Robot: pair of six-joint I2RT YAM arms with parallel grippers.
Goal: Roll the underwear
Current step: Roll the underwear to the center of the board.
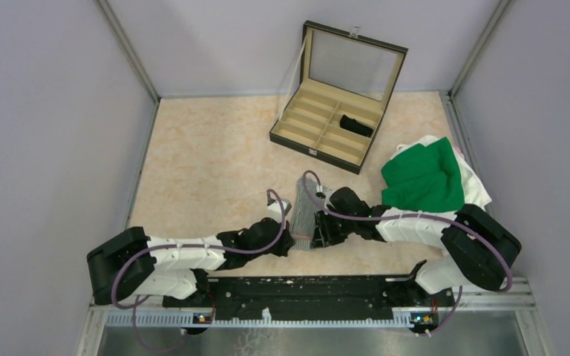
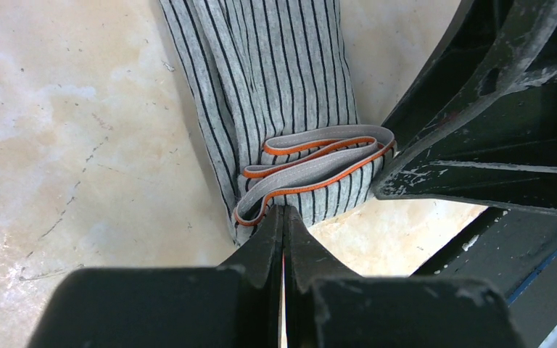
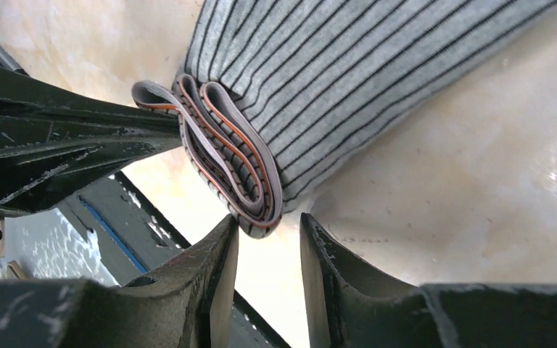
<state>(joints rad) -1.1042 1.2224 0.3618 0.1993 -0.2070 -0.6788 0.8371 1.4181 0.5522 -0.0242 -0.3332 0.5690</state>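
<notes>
**Striped grey underwear between two grippers**

We see the underwear (image 1: 306, 211), a soft grey knit with thin black stripes, folded into a long strip on the marbled table (image 1: 208, 163). Its orange-edged waistband (image 2: 312, 163) loops at the near end. The left gripper (image 2: 283, 210), fingers pressed together, touches the waistband from 7 o'clock. The right gripper (image 3: 268, 225), jaws slightly parted, straddles its corner at 5 o'clock.

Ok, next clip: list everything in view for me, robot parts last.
table: one, beige marbled
case: one, dark outside, beige compartments, lid open, far centre
black underwear: one, black, rolled in a case compartment
striped underwear: one, grey with dark stripes, orange-edged waistband, near centre
white cloth: one, white, right side
green cloth: one, green, on the white cloth
left gripper: one, black, shut, tip at the waistband
right gripper: one, black, open at the waistband's folded end
</notes>
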